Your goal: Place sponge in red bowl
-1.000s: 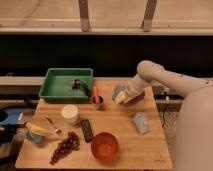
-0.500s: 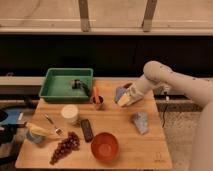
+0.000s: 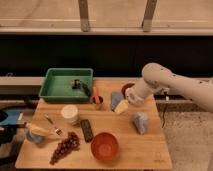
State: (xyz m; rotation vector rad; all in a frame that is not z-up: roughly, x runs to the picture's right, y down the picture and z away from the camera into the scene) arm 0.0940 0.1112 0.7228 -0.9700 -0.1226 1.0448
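The red bowl [image 3: 104,146] stands empty at the front middle of the wooden table [image 3: 150,150]. My gripper [image 3: 125,101] is over the table's back right part, behind and to the right of the bowl. It is shut on the sponge [image 3: 121,106], a pale yellow block with a bluish side, held well above the table. The white arm reaches in from the right.
A green tray [image 3: 66,83] sits at the back left. A cup with orange items [image 3: 97,101] stands just left of the sponge. A blue-grey object [image 3: 141,122], a black remote [image 3: 87,130], a white cup [image 3: 69,113], grapes [image 3: 65,147] and a banana [image 3: 40,131] lie around the bowl.
The arm has shifted and the gripper has carried the sponge a little up and toward the front of the table. Nothing else on the table has moved.
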